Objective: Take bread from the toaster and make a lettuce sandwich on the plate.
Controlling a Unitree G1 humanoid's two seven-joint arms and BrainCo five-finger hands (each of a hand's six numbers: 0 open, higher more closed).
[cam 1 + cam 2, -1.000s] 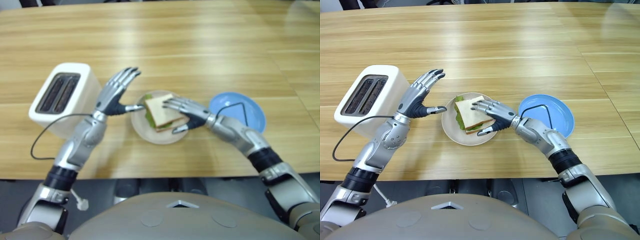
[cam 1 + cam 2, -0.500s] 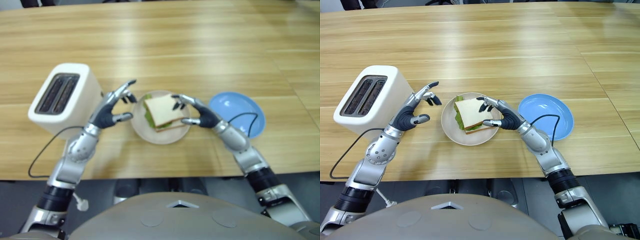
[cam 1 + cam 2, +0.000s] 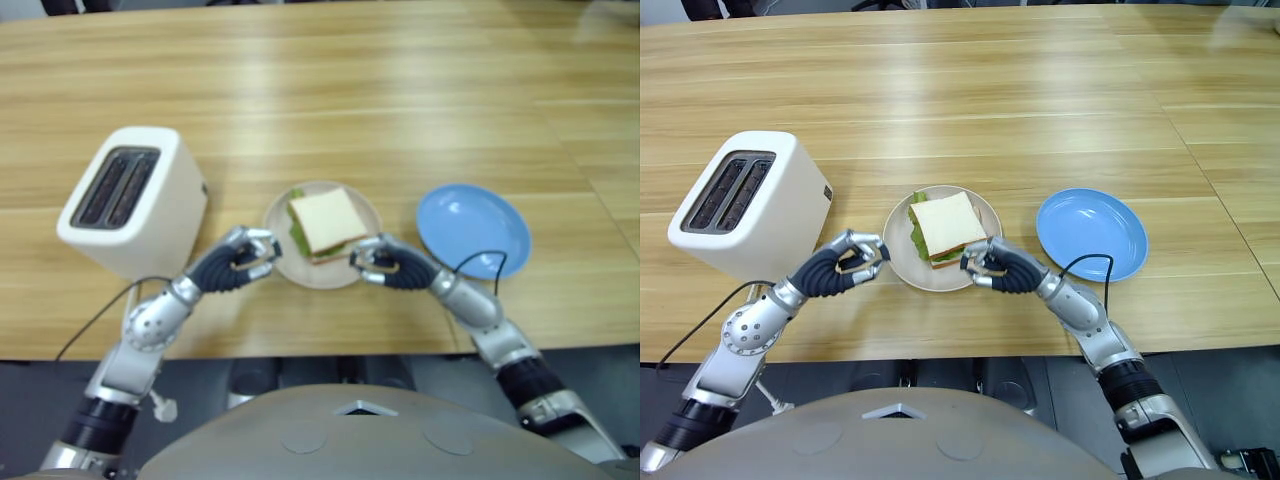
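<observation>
A sandwich (image 3: 948,226) of two white bread slices with green lettuce showing at its left edge lies on the beige plate (image 3: 902,268) in the middle of the table. The white toaster (image 3: 744,200) stands to the left, both slots dark and with no bread showing. My left hand (image 3: 846,268) hovers over the table just left of the plate, fingers curled and holding nothing. My right hand (image 3: 1000,270) sits at the plate's lower right rim, fingers also curled, not gripping the sandwich.
An empty blue plate (image 3: 1092,234) lies to the right of the sandwich plate. A black cable (image 3: 1088,262) runs over its near edge along my right forearm. The toaster's cord (image 3: 700,322) trails off the table's front edge at left.
Both hands have drawn back from the sandwich toward the table's near edge and curled their fingers. The sandwich stays on the plate.
</observation>
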